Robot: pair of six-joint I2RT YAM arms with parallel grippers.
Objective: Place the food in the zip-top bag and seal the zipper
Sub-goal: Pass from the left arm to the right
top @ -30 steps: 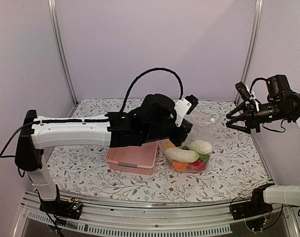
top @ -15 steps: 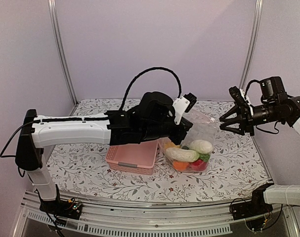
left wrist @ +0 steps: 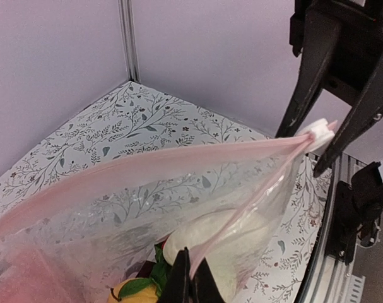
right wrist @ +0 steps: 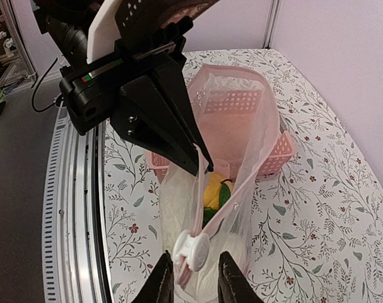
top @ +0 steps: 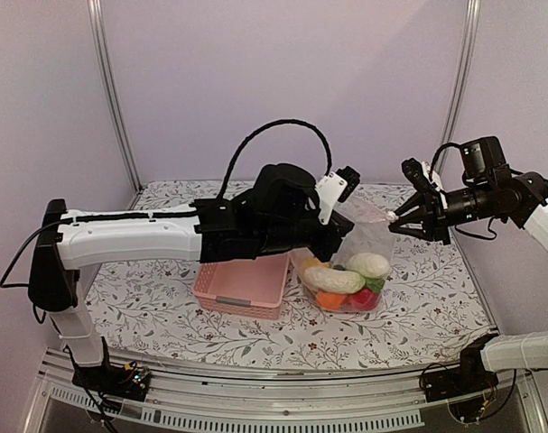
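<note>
the soft zip-top bag (top: pixel 368 239), food (top: pixel 346 281) inside, is pinched at its lip by the left gripper (left wrist: pixel 190 278) beside the pink basket (top: pixel 242 289); its slider (right wrist: pixel 194 251) (likely the firmest hold) is straddled by the unclenched right gripper (right wrist: pixel 192 281).

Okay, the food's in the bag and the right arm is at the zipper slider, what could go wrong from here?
1. The right gripper is open around the small white slider. If it closes off-centre, it may catch only film.
2. The left gripper pinches just a narrow bit of the zip-top bag rim, so pulling the slider could tug the rim free.
3. The mouth gapes wide, so the zipper tracks may not mate cleanly.
</note>
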